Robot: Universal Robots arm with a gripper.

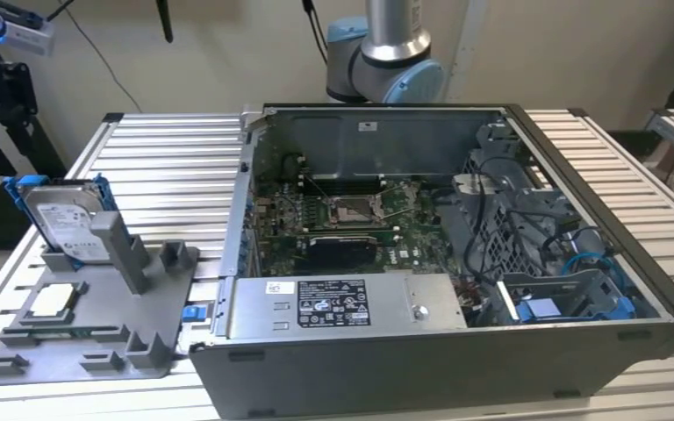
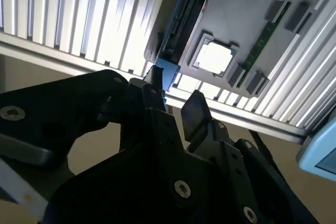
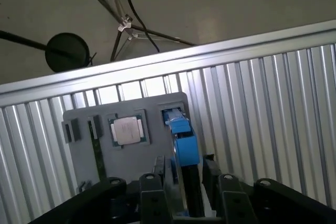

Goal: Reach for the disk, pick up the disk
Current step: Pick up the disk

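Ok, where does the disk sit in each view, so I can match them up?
Exterior view: the disk stands on edge in the grey holder at the exterior view's left, beyond the square chip.
First wrist view: the disk is edge-on, blue rail showing, beside the chip.
Second wrist view: the disk is edge-on beside the chip.
Shared landmark: the square chip.

The disk (image 1: 70, 226) stands in a holder (image 1: 147, 344) at the exterior view's left.
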